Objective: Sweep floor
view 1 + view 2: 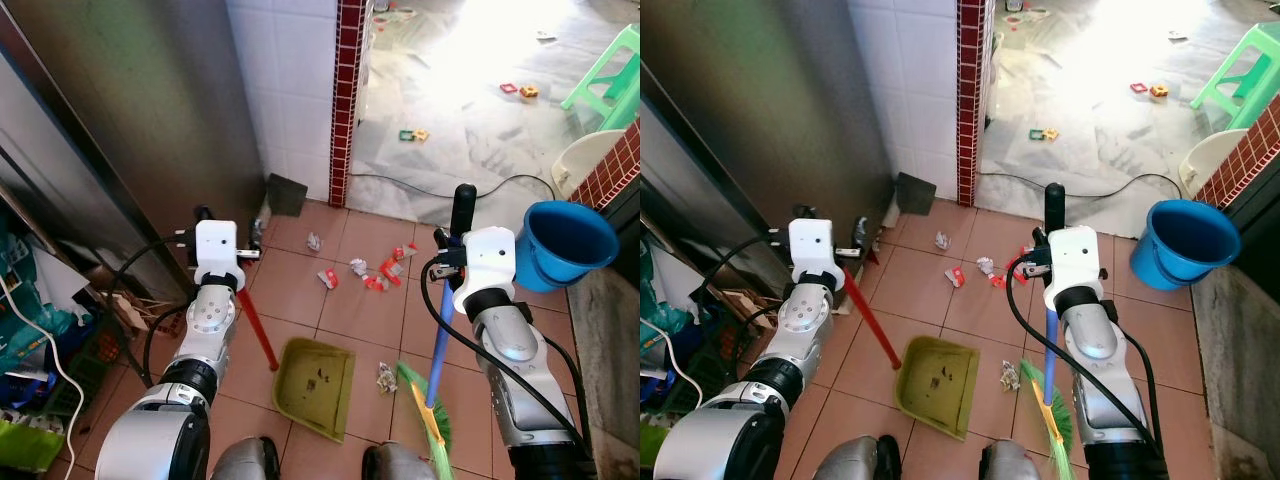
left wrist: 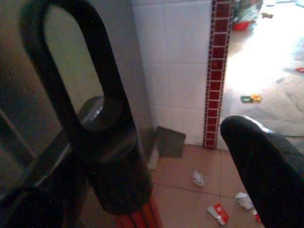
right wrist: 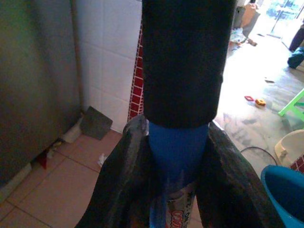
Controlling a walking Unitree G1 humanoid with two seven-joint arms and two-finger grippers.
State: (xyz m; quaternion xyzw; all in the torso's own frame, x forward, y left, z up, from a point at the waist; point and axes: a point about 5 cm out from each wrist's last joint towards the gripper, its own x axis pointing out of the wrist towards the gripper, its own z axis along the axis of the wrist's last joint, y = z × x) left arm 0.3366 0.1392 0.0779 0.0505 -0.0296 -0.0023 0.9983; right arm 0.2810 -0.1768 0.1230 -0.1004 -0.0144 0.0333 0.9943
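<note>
A green dustpan (image 1: 315, 385) lies on the terracotta tiles in front of me, and its red handle (image 1: 258, 330) slants up to my left gripper (image 1: 230, 228). In the left wrist view the handle's black looped top (image 2: 102, 118) stands between the fingers, and one finger (image 2: 266, 166) is clear of it, so the gripper is open. My right gripper (image 1: 455, 245) is shut on the broom's blue handle (image 3: 176, 147) just under its black grip (image 1: 463, 210). The green bristles (image 1: 430, 420) rest on the floor beside the pan. Paper scraps and red wrappers (image 1: 365, 272) lie further ahead, and a crumpled scrap (image 1: 386, 377) lies between pan and bristles.
A steel cabinet (image 1: 120, 120) and a tiled wall with a red pillar (image 1: 345, 100) close off the left. A blue bucket (image 1: 565, 240) stands on the tiled floor to the right. A black cable (image 1: 440, 190), a green stool (image 1: 610, 75) and toys lie on the grey floor beyond. Clutter (image 1: 40, 330) fills the left corner.
</note>
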